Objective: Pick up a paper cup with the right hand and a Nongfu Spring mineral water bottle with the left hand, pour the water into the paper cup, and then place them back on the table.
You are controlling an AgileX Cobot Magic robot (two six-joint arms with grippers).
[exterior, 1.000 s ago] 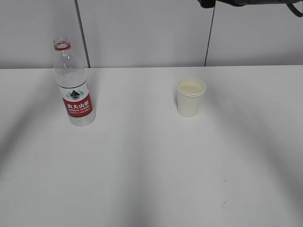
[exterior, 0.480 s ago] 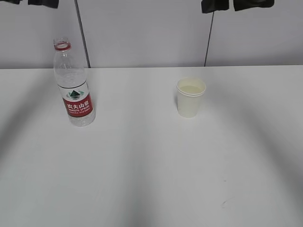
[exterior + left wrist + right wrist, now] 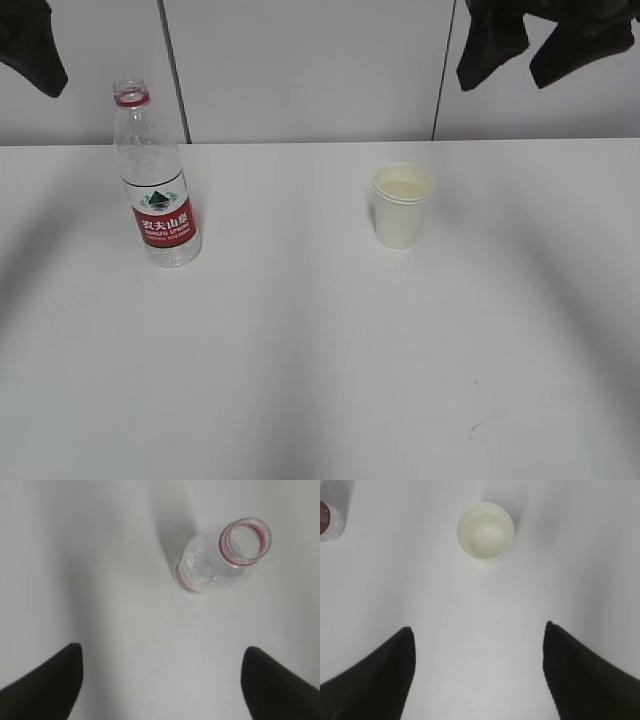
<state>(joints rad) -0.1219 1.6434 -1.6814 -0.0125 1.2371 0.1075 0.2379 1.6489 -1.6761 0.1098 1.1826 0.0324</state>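
**Both pincers spread wide above the surface, bottle and cup standing free**

Over on the far left, the left pincer hangs high above the surface, its two black fingers spread wide apart with nothing between them. In the exterior view only a dark, matte wedge of it pokes in at the top left corner.

Just right of that stands the Nongfu Spring mineral water bottle, upright near the back edge, uncapped, untouched. Clear ribbed plastic, a red ring at the neck, and a red-and-white label carrying a green mountain logo and white Chinese characters; the small print below them is too fine to read. From the left wrist view we look down at a slant onto its open round mouth, and how much is inside I cannot tell.

Moving across the plain, smooth white surface to right of centre, there is the paper cup: cream-white, tapered, rolled rim, standing upright and well apart from the bottle. Inside, only the bare, pale paper shows.

Top right, the right pincer hovers high up over the cup's side of the surface, fingers gaping, gripping nothing. A small dark scuff mark sits on the surface near the front right.
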